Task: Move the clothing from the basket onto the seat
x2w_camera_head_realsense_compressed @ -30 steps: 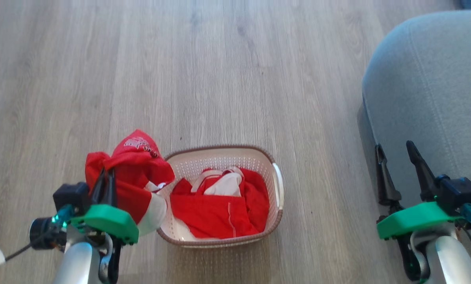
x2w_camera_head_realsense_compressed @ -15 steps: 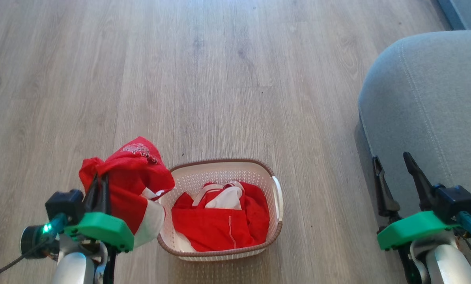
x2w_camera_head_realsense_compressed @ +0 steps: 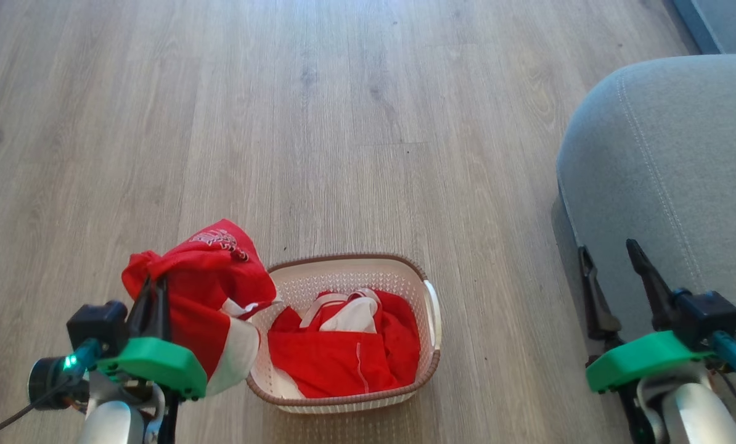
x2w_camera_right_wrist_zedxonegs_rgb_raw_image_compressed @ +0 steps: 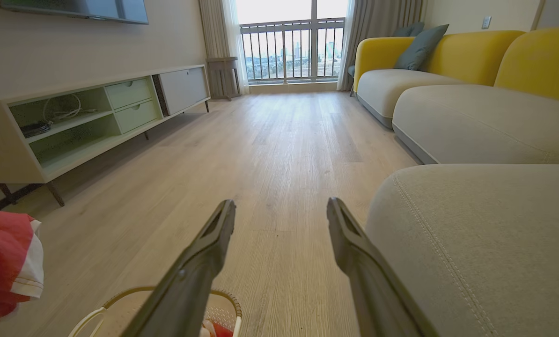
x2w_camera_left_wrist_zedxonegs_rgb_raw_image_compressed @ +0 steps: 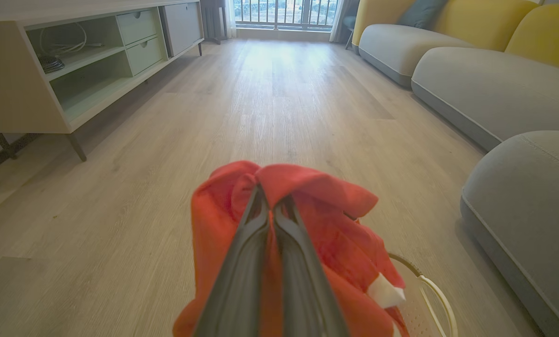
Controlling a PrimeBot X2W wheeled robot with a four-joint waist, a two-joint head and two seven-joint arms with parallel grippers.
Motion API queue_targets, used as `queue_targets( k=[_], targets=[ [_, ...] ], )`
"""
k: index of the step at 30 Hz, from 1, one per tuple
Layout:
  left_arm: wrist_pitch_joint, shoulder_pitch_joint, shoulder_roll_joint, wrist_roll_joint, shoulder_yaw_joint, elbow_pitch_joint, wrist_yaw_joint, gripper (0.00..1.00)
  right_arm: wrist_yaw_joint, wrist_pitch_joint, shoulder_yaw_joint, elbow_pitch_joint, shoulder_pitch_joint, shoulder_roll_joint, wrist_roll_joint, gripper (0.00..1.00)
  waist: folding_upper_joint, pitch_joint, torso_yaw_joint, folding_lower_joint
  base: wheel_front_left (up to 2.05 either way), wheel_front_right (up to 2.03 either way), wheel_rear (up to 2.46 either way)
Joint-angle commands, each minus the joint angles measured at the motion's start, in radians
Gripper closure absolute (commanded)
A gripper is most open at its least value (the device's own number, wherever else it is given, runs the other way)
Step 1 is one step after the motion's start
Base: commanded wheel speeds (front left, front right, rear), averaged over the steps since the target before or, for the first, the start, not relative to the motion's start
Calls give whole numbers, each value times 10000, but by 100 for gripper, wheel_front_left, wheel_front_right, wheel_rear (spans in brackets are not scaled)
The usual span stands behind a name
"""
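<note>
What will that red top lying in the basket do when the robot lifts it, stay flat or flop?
Probably flop: the red top lies crumpled in the basket, and the other garment, pinched in the left hand, droops in folds. Likely light, being thin cloth. It may drag over the rim.

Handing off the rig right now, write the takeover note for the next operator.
Left pincer: shut on a red garment, held up at the basket's left side.
Right pincer: open, empty, near the seat's edge.
Done: one garment lifted out of the basket.
Left: put it on the seat, then fetch the red clothing lying in the basket.
</note>
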Motion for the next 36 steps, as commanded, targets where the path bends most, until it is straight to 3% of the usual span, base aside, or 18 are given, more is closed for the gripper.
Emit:
queue_targets(
  k=[1, 4, 11, 12, 20, 24, 34, 35, 36],
  targets=[
    [4, -303, 252, -6, 299, -423, 84, 100, 71, -67, 399, -347, -170, -162, 39, 0, 0, -19, 1, 1, 0, 0, 0],
    [67, -320, 263, 64, 122, -590, 32, 100, 71, -67, 1137, -492, -260, -312, 286, 0, 0, -58, 5, 1, 0, 0, 0],
    [460, -579, 90, 353, -887, -1252, -412, 100, 71, -67, 4208, -827, -1233, -1095, 1035, 0, 0, -124, 107, 1, 0, 0, 0],
    [460, -579, 90, 353, -887, -1252, -412, 100, 71, -67, 4208, -827, -1233, -1095, 1035, 0, 0, -124, 107, 1, 0, 0, 0],
    [873, -981, -406, 590, -2614, -1535, -1008, 100, 71, -67, 7195, -455, -2990, -1610, 2291, 0, 0, -211, 424, 1, 0, 0, 0],
    [861, -1154, -586, 531, -3371, -1545, -1120, 100, 71, -67, 7894, -184, -3439, -1597, 2599, 0, 0, -250, 573, 1, 0, 0, 0],
    [1244, -1212, -691, 245, -4941, -2454, -1433, 100, 71, -67, 8467, 536, -3776, -1797, 2894, 0, 0, -249, 818, 1, 0, 0, 0],
    [1274, -1198, -692, 222, -4962, -2517, -1420, 100, 71, -67, 8528, 576, -3804, -1812, 2979, 53, 0, -249, 818, 1, 0, 0, 0],
    [1298, -1181, -693, 190, -4970, -2566, -1407, 100, 71, -67, 8568, 583, -3813, -1809, 3111, 89, 0, -248, 817, 1, 0, 0, 0]
  ],
)
